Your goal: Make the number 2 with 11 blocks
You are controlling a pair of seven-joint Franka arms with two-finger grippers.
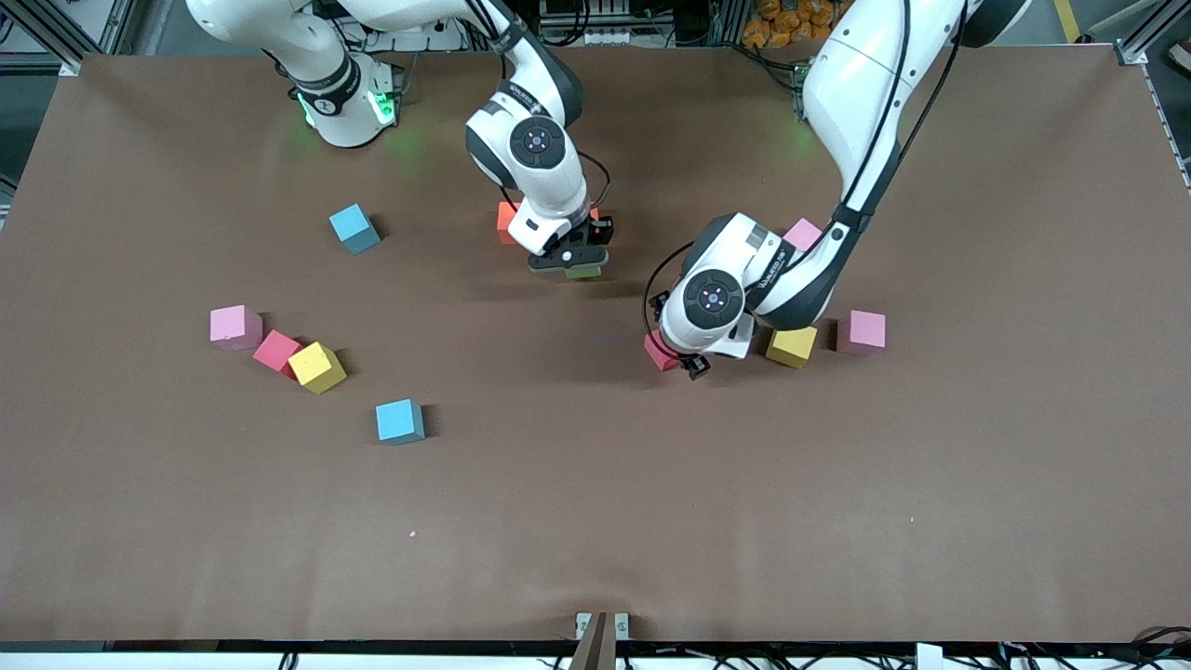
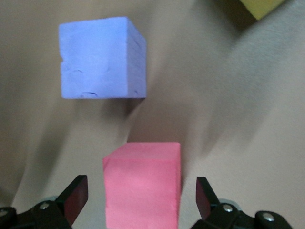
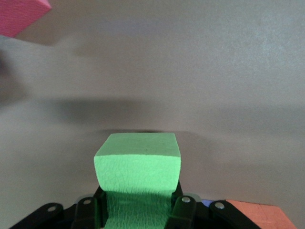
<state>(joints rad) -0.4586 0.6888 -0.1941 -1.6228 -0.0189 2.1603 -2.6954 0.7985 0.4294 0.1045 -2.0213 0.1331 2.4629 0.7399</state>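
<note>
Near the middle of the table (image 1: 595,521), toward the robots' bases, the right gripper (image 1: 569,263) is seen with its fingers closed on a green block (image 3: 138,164), which is pinched between the pads and squeezed in slightly at its sides; in the front view only an edge of that block shows under the gripper. An orange block (image 1: 507,221) sits just beside this gripper, partly hidden by the wrist. Toward the left arm's end, the left gripper (image 2: 142,200) is held low with its fingers spread wide, one on each side of a red block (image 2: 143,188), and a gap is left between each finger and the block, so nothing is gripped. A blue block (image 2: 101,58) is seen near the red one in the left wrist view, apart from it. A yellow block (image 1: 792,346) and a pink block (image 1: 863,332) lie close together beside the left arm, and another pink block (image 1: 802,234) is partly covered by that arm. Toward the right arm's end, a third pink block (image 1: 234,327), a second red block (image 1: 276,352) and a second yellow block (image 1: 316,367) are set in a slanting row, the red and yellow touching. Two sky-blue blocks are found apart from the rest, one (image 1: 354,227) farther from the front camera and one (image 1: 400,421) nearer.
</note>
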